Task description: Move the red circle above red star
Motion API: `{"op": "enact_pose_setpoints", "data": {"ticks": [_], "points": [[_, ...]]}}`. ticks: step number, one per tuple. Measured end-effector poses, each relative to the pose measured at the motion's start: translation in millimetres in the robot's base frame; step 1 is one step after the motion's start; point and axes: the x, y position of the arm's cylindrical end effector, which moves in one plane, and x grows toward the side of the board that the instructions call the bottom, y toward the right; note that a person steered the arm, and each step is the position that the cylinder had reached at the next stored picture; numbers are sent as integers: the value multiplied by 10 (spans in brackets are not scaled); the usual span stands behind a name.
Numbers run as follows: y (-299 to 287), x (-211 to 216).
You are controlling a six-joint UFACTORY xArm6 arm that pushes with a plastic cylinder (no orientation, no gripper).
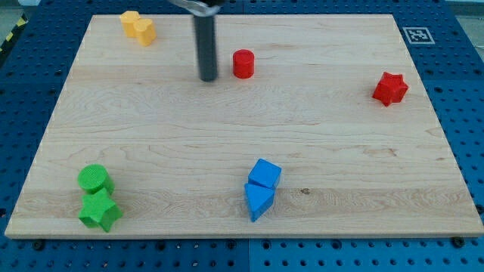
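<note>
The red circle [243,63] stands near the view's top, a little left of the middle. The red star [390,88] lies far to its right, near the board's right edge and slightly lower. My tip [208,78] rests on the board just left of the red circle, a small gap apart from it. The dark rod rises straight up from the tip to the view's top edge.
Two yellow blocks [138,27] touch each other at the top left. A green circle [94,179] and a green star [100,211] sit at the bottom left. Two blue blocks [262,188] sit together at the bottom middle. The wooden board [242,128] lies on a blue pegboard.
</note>
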Motion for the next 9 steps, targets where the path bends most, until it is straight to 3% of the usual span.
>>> {"op": "enact_pose_setpoints", "data": {"ticks": [1,2,4,9], "points": [[-121,-275],[-131,-204],[335,11],[1502,0]]}}
